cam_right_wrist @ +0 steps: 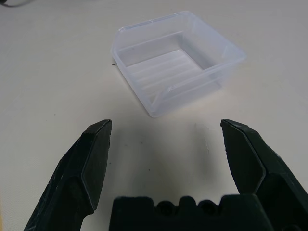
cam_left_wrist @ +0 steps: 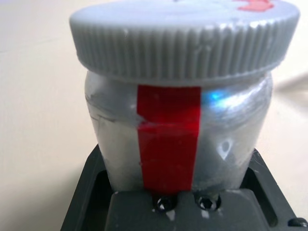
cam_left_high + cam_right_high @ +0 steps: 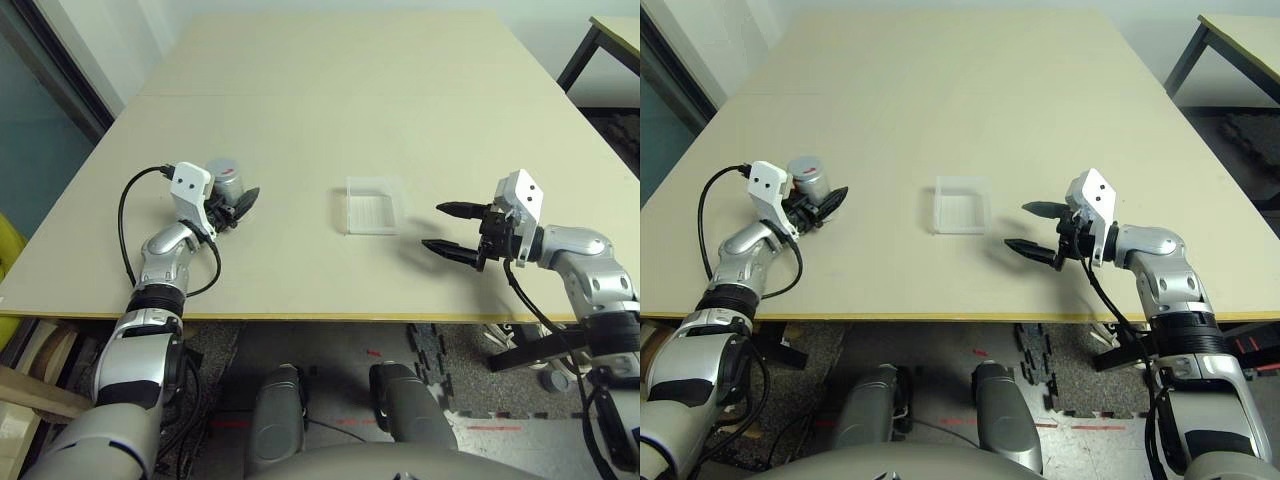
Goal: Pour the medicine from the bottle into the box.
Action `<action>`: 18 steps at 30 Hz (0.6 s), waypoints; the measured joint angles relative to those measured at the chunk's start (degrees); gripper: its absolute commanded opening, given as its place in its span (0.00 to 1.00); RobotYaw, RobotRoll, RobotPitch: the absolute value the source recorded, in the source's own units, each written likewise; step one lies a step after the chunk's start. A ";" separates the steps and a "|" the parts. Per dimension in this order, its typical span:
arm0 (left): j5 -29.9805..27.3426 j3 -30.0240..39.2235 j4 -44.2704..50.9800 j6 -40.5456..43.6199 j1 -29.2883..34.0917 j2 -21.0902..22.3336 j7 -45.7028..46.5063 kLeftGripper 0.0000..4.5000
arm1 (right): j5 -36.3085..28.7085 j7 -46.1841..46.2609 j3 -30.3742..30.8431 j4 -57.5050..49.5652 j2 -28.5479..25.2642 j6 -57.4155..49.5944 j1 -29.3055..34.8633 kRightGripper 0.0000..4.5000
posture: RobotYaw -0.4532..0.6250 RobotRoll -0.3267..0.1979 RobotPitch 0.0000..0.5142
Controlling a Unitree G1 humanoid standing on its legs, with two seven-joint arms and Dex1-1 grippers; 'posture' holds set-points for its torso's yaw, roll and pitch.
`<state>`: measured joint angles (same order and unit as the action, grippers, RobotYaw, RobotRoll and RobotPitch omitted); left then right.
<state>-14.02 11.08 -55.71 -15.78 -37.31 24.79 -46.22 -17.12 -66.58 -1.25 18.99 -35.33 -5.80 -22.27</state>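
I am clamping the left gripper (image 3: 238, 206) around the body of the capped silvery bottle (image 2: 178, 96), standing at the table's (image 3: 330, 90) left, judging it light, stiff and slick below its ribbed cap, while the right gripper (image 1: 166, 144) is gaping empty near the clear box (image 1: 175, 60).

The surface (image 3: 330, 90) is a pale, plain cream with a thin yellowish front edge. The bottle (image 2: 178, 134) is glossy silvery-grey, crossed by a bright red vertical stripe, and its ribbed cap (image 2: 183, 38) is matte grey with a red patch on top. The box (image 1: 175, 62) is clear, colourless plastic with faint ridged lines across its floor. Both grippers' fingers (image 1: 94, 163) are black; the forearms (image 3: 1165, 265) are silver.
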 measured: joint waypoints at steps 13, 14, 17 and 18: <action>-2.86 0.90 5.51 3.97 -2.10 -1.73 -4.46 0.60 | -0.86 -0.41 -0.24 1.37 0.02 0.19 -2.05 1.00 | 0.23 0.62 0.15; -2.86 0.90 5.52 4.00 -2.26 -1.75 -4.54 0.60 | -1.13 -0.50 -0.34 1.36 0.02 0.16 -2.11 1.00 | 0.23 0.62 0.15; -2.86 0.90 5.53 4.11 -2.45 -1.96 -4.97 0.60 | -2.37 -1.01 -0.92 1.14 0.02 -0.33 -2.62 1.00 | 0.23 0.62 0.15; -2.87 0.89 5.72 4.58 -2.49 -2.16 -5.19 0.60 | -2.88 -1.17 -1.08 0.62 0.02 -1.05 -3.10 1.00 | 0.23 0.62 0.15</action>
<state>-16.89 11.97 -49.99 -11.20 -39.79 22.63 -51.41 -20.00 -67.75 -2.33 19.60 -35.31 -6.84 -25.37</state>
